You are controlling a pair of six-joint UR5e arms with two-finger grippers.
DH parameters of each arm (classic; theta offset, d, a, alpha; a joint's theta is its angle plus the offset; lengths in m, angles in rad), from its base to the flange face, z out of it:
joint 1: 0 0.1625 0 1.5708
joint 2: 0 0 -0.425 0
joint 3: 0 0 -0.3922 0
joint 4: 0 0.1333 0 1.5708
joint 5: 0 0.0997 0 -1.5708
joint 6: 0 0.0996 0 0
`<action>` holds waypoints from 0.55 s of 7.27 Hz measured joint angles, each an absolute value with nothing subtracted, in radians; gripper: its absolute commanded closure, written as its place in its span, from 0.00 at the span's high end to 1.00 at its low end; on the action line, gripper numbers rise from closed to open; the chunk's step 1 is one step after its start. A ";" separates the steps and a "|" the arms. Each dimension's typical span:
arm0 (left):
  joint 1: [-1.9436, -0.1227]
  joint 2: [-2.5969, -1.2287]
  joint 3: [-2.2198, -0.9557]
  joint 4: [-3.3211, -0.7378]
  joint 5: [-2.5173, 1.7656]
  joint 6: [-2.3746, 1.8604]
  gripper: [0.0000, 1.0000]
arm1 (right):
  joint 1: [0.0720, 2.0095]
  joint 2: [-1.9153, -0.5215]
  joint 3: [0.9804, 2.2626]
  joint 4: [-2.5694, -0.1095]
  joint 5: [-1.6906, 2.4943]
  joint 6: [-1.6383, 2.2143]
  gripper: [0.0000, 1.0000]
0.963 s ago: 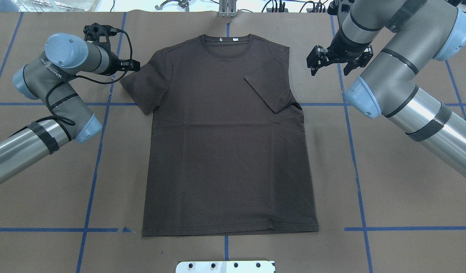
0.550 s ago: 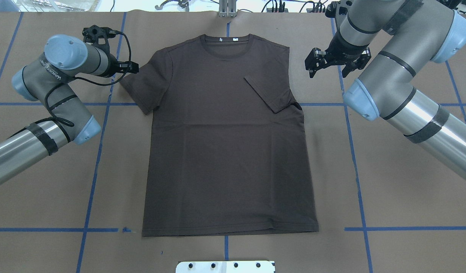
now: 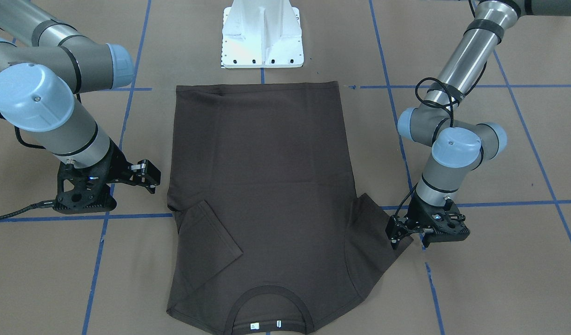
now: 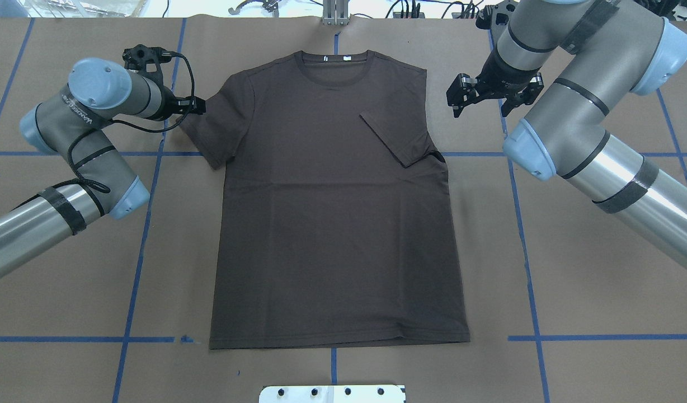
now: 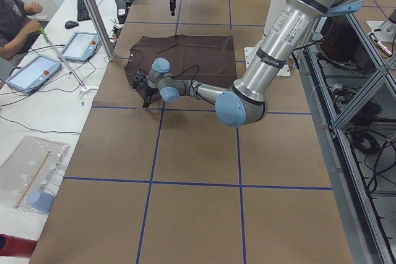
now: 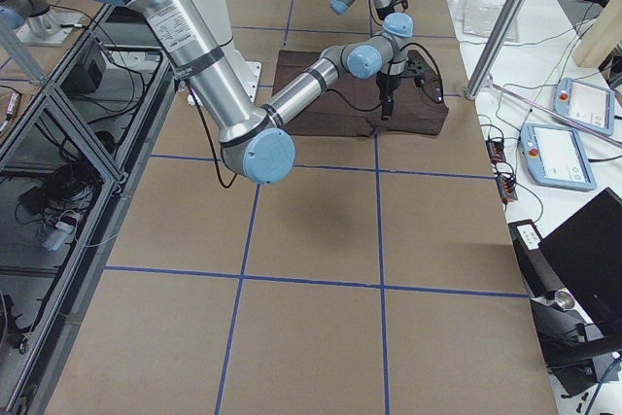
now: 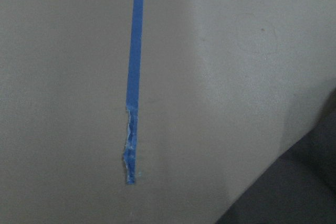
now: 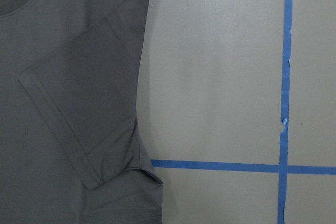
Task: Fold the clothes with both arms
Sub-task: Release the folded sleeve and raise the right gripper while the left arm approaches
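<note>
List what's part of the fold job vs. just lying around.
Job: dark brown short-sleeved T-shirt; left arm's black two-finger gripper; right arm's black two-finger gripper.
Lying about: white bolted metal pedestal; blue tape grid lines; grey-framed tablet on side bench.

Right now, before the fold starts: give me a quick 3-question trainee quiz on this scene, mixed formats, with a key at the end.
1. Fill in: the right gripper sits beside the T-shirt, not touching it, with its jaws ___.
2. Pick one: the left gripper is at A) the edge of the spread sleeve, B) the collar, C) the bottom hem.
3. True or false: both sleeves lie spread out to the sides.

Key:
1. open
2. A
3. false. The other sleeve, on the robot's right, is folded in over the chest.
</note>
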State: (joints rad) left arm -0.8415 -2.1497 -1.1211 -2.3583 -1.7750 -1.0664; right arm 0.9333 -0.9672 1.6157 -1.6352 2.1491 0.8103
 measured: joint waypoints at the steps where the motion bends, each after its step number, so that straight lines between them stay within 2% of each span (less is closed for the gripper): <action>1: -0.838 -2.149 -1.124 -2.358 -1.775 -1.072 0.85 | 0.933 -0.967 1.615 -1.635 2.149 0.811 1.00; 3: -0.836 -2.141 -1.129 -2.359 -1.776 -1.075 0.82 | 0.933 -0.966 1.615 -1.636 2.149 0.811 1.00; 4: -0.835 -2.137 -1.131 -2.359 -1.776 -1.075 0.74 | 0.933 -0.966 1.615 -1.637 2.149 0.811 1.00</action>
State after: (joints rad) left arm -0.8354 -2.1367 -1.1310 -2.3591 -1.7762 -1.0752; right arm 0.9327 -0.9659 1.6153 -1.6365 2.1491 0.8115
